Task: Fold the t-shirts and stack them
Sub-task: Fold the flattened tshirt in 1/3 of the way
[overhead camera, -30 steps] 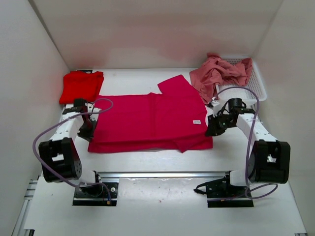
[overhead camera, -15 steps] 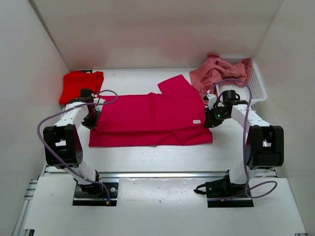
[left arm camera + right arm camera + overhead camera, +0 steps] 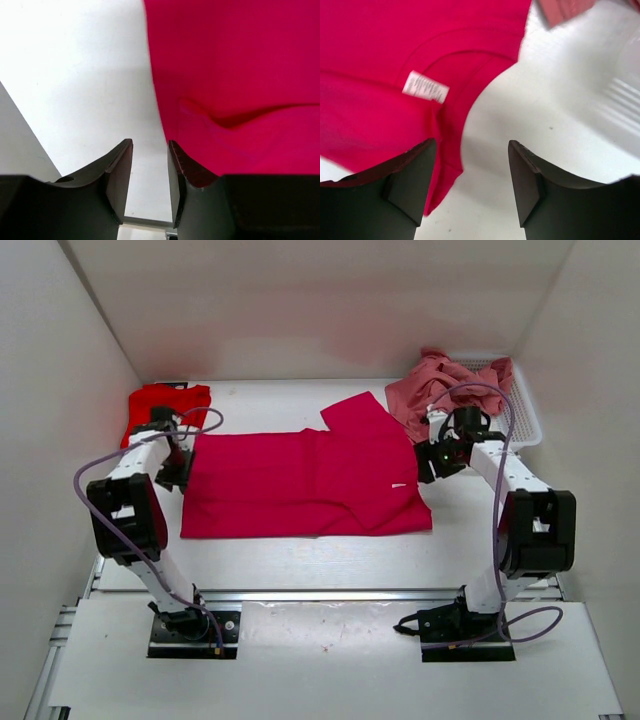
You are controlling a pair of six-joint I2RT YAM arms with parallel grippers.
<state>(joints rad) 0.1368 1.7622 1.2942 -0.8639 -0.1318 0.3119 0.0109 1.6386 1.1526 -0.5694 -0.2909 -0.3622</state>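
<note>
2 pairs of jaws apart and empty, flanking folded crimson-magenta t-shirt point(image 3: 300, 485), red t-shirt point(image 3: 186, 395) far left

The dark pink shirt point(image 3: 300, 485) lies flat and folded over in the middle, the red shirt point(image 3: 145, 405) sits folded at the back left, and the pale pink shirt point(image 3: 440, 390) is crumpled at the back right.

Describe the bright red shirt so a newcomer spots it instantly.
Look at the table's far left corner. The bright red t-shirt lies there, small and compact; the crimson t-shirt beside it is spread wide, the salmon t-shirt crumpled over the basket.
</note>
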